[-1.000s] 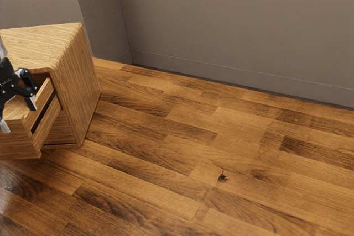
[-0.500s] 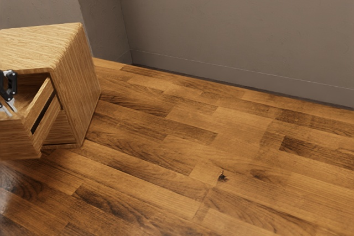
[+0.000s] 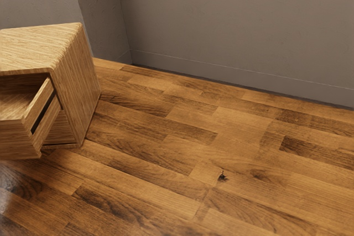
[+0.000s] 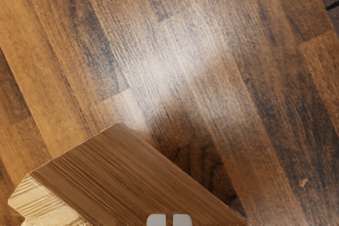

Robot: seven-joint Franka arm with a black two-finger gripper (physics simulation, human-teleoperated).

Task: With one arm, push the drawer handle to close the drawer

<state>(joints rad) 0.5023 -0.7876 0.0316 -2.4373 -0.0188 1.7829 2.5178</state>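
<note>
while drawer juts from cab over flr, claw narrow w/ slight gap

The tool has moved past the exterior view's left edge.

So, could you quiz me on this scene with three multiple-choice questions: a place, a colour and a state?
1. Where is the boxy, light-brown wooden cabinet?
A the exterior view's left
B its middle
C its right

2. What colour is the large, flat wall?
A green
B greyish brown
C bright red

3. How is the brown wooden drawer?
A fully shut
B upside down on the floor
C pulled out

Right letters:
1 A: that view's left edge cuts the cabinet off.
2 B: its surface is dull greyish brown.
3 C: it juts from the cabinet, its inside showing.
</note>
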